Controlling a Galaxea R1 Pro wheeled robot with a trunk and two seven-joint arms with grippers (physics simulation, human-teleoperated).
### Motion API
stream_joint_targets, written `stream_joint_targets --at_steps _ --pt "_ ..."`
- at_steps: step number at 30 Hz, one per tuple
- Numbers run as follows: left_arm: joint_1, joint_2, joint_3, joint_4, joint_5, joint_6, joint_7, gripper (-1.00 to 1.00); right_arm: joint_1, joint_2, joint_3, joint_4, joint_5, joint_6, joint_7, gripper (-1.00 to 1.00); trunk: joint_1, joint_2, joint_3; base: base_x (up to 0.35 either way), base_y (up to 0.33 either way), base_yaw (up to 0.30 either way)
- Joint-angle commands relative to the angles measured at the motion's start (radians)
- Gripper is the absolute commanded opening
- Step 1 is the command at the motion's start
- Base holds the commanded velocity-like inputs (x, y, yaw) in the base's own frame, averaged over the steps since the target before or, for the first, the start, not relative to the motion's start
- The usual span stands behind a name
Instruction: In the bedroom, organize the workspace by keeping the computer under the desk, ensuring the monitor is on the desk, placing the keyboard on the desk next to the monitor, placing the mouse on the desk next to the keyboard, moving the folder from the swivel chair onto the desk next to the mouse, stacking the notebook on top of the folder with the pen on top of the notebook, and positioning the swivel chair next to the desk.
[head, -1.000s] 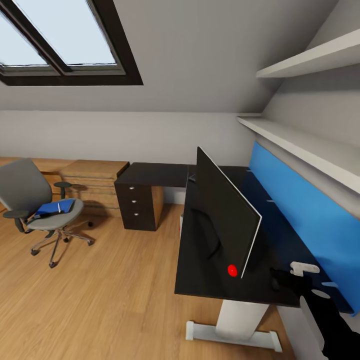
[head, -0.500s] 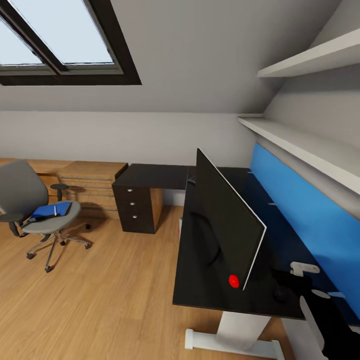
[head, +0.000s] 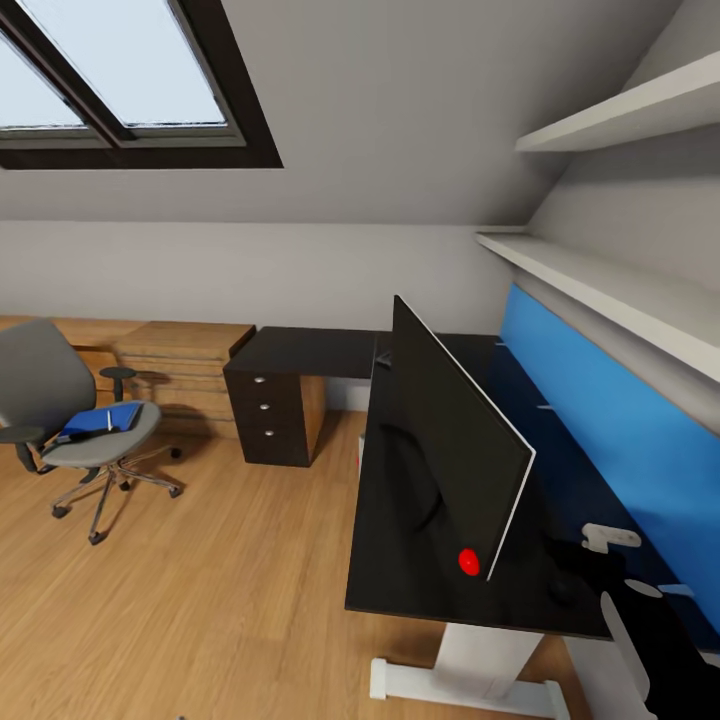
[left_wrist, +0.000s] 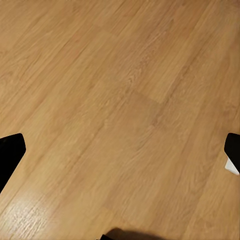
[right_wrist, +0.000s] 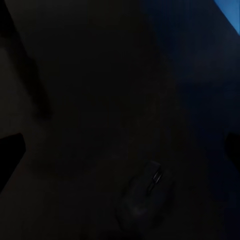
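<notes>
dark mouse (right_wrist: 142, 197) on black desk (right_wrist: 90, 100), blue panel (right_wrist: 227, 12) beyond

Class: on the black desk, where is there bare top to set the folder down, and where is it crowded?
Bare top on the desk: the far wing above the drawer unit, and the strip beside the monitor toward the floor-side edge. Crowded: between monitor and blue back panel, where the right gripper hovers.

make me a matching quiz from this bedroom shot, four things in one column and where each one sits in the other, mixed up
Things:
1. wide thin black flat monitor
2. flat blue folder
3. grey upholstered swivel chair with chrome base
4. black three-drawer unit with wood side

Places:
A. on the chair seat
B. under the desk's far wing, beside the low light-wood cabinet
C. standing on the black desk top
D. on the wood floor, apart from the desk

Pairs: 1-C, 2-A, 3-D, 4-B
</notes>
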Motion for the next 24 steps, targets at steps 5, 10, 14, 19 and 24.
stream_joint_targets --at_steps 5,10,14,19,24 --pt "0.000 0.001 -0.002 -0.001 0.011 -0.004 0.003 1.00 0.000 0.000 -0.003 -0.001 -0.009 0.005 0.002 1.00 0.020 -0.037 -0.017 0.000 0.000 0.000" --pt "0.000 0.001 -0.002 0.000 0.011 -0.003 0.003 1.00 0.000 0.000 -0.003 -0.002 -0.010 0.005 0.001 1.00 0.039 -0.072 -0.033 0.000 0.000 0.000" --pt "0.000 0.001 -0.002 0.000 0.011 -0.004 0.002 1.00 0.000 0.000 -0.003 -0.003 -0.009 0.006 0.000 1.00 0.054 -0.100 -0.045 0.000 0.000 0.000" --pt "0.000 0.002 -0.002 -0.005 0.011 -0.003 -0.002 1.00 0.000 0.001 -0.004 0.002 -0.009 0.013 -0.003 1.00 0.073 -0.135 -0.061 0.000 0.000 0.000" --pt "0.000 0.003 -0.001 -0.087 0.013 0.014 -0.003 1.00 0.000 0.001 -0.005 0.007 -0.009 0.018 -0.006 1.00 0.092 -0.170 -0.077 0.000 0.000 0.000"
